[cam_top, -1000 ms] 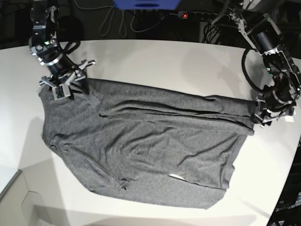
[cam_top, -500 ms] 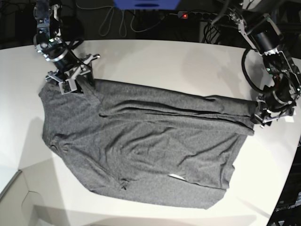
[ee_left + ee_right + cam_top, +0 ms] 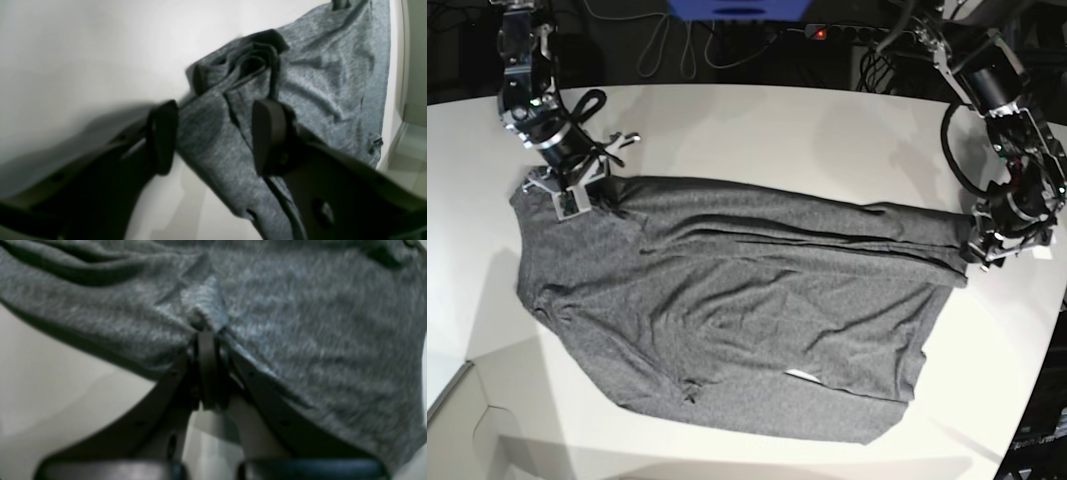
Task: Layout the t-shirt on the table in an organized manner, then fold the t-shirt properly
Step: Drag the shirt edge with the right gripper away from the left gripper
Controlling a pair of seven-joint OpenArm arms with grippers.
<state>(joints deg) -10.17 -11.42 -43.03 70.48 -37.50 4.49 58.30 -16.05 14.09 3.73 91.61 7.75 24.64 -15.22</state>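
Pinching a small ridge of the t-shirt (image 3: 727, 300), the right gripper (image 3: 207, 336) has its jaws pressed together near the table's (image 3: 757, 125) far left corner. The left gripper (image 3: 213, 136) straddles a sleeve end at the right edge, jaws spread.

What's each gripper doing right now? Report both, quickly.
Left gripper: open, jaws astride the t-shirt cuff end, not clamped.
Right gripper: shut on a pinch of the t-shirt.

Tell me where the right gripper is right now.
In the base view, the right gripper sits at the far left, shut on the t-shirt at its upper-left corner, on the table.
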